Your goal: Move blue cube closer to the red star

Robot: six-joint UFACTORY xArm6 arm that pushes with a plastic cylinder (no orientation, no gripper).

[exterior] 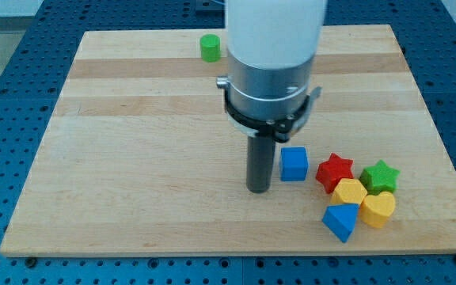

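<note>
The blue cube sits on the wooden board right of centre. The red star lies just to its right, a small gap between them. My tip rests on the board just left of the blue cube, slightly lower in the view and close to its left face; I cannot tell if it touches.
A green star, a yellow hexagonal block, a yellow heart and a second blue block cluster right of and below the red star. A green cylinder stands near the view's top edge.
</note>
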